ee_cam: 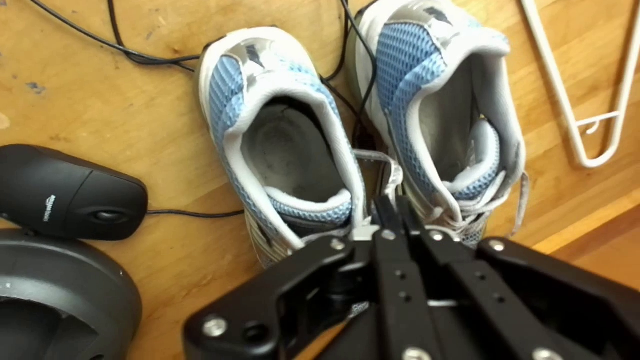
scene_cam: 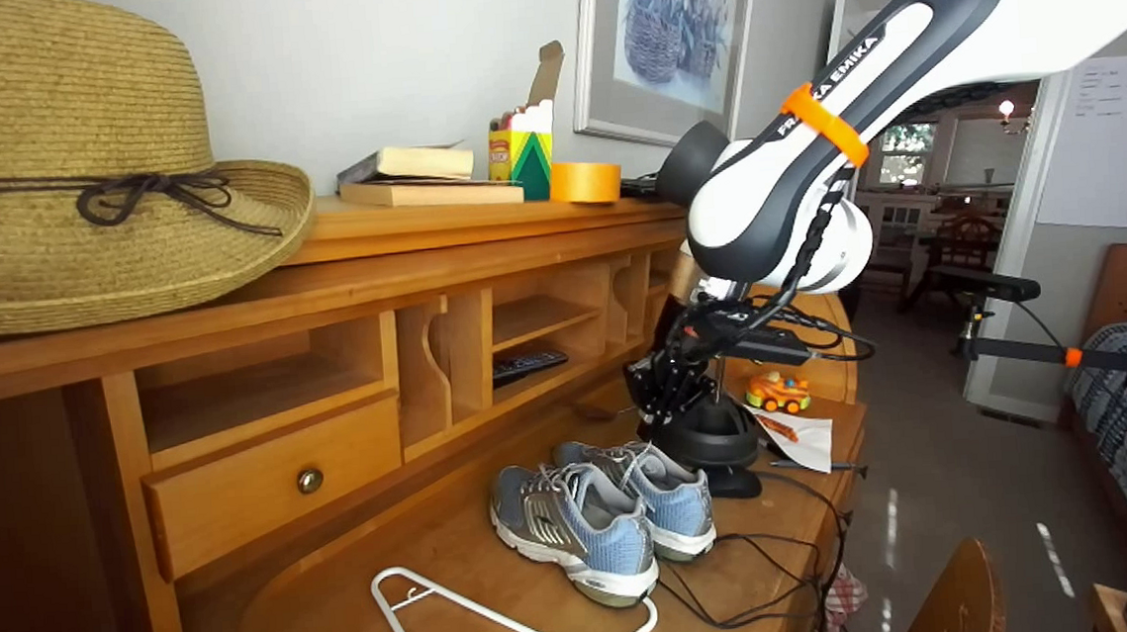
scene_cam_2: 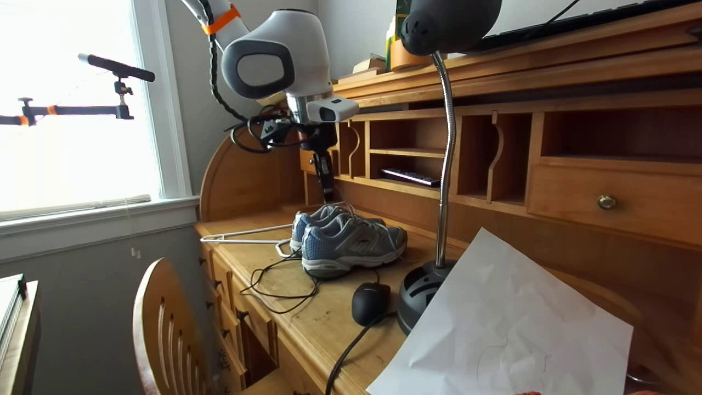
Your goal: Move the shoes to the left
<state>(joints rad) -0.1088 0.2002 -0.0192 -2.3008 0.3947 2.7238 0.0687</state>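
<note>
The gripper (ee_cam: 394,202) stands, fingers together, at the laces (ee_cam: 375,155) of the shoes (scene_cam_2: 356,247); whether a lace is pinched I cannot tell. The shoes sit on the desk (scene_cam: 326,600) between a hanger (scene_cam: 516,625) and a mouse (ee_cam: 70,192) marked "amazon". A remote (scene_cam_2: 411,176) lies in a cubby (scene_cam_2: 406,162); above, a box (scene_cam: 521,165) has its flap up. The arm (scene_cam: 910,29) reads "EMIKA".

A straw hat (scene_cam: 88,181), two books (scene_cam: 436,193), a crayon box (scene_cam: 532,166) and an orange roll (scene_cam: 586,183) top the desk (scene_cam: 307,616); a remote (scene_cam_2: 409,176) lies in a cubbyhole (scene_cam_2: 425,163); a white hanger (ee_cam: 557,82) lies below; a mouse (ee_cam: 70,192) sits just beside a lamp (ee_cam: 85,280).
</note>
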